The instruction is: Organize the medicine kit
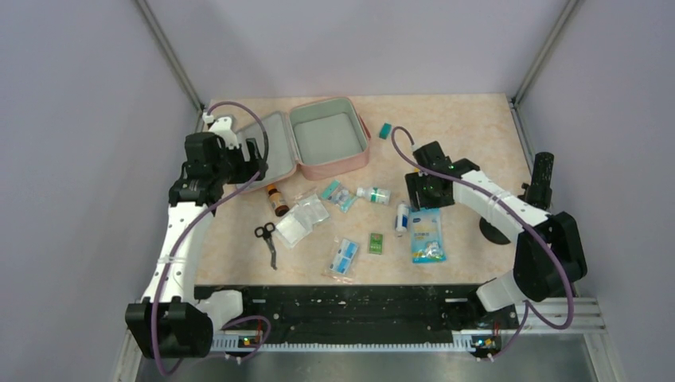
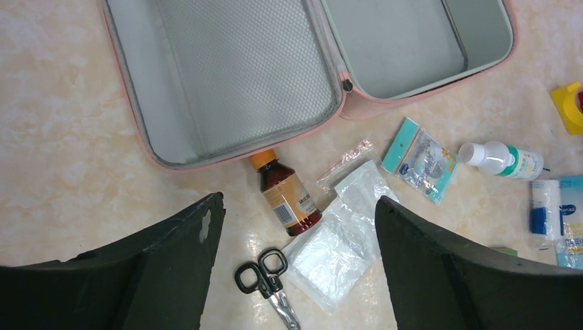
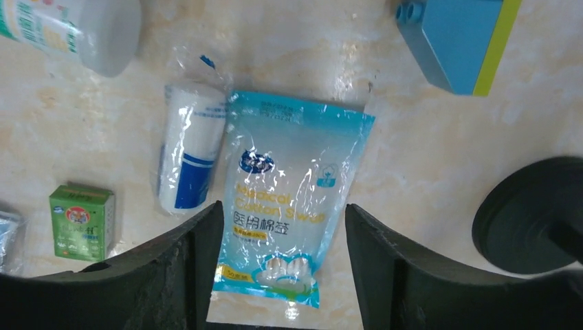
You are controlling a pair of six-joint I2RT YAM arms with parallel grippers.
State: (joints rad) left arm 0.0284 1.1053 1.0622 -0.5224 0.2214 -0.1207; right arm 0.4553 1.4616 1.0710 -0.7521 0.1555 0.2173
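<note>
The pink medicine kit (image 1: 330, 169) lies open and empty at the back of the table, showing its grey-green lining (image 2: 172, 130). My left gripper (image 1: 239, 163) is open and empty, hovering in front of the lid above a brown bottle (image 2: 287, 194), black-handled scissors (image 2: 268, 282) and clear gauze bags (image 2: 344, 234). My right gripper (image 1: 430, 195) is open and empty above a blue cotton swab bag (image 3: 289, 192), its fingers either side of it. A bandage roll (image 3: 189, 148), a green box (image 3: 82, 221) and a white bottle (image 3: 69, 31) lie to the left of the bag.
A teal-edged packet (image 2: 421, 161) and a blue packet (image 1: 345, 256) lie mid-table. A teal block (image 1: 385, 130) sits right of the kit, and a yellow block (image 2: 569, 106) shows at the left wrist view's edge. A black round base (image 3: 529, 213) stands right of the swab bag.
</note>
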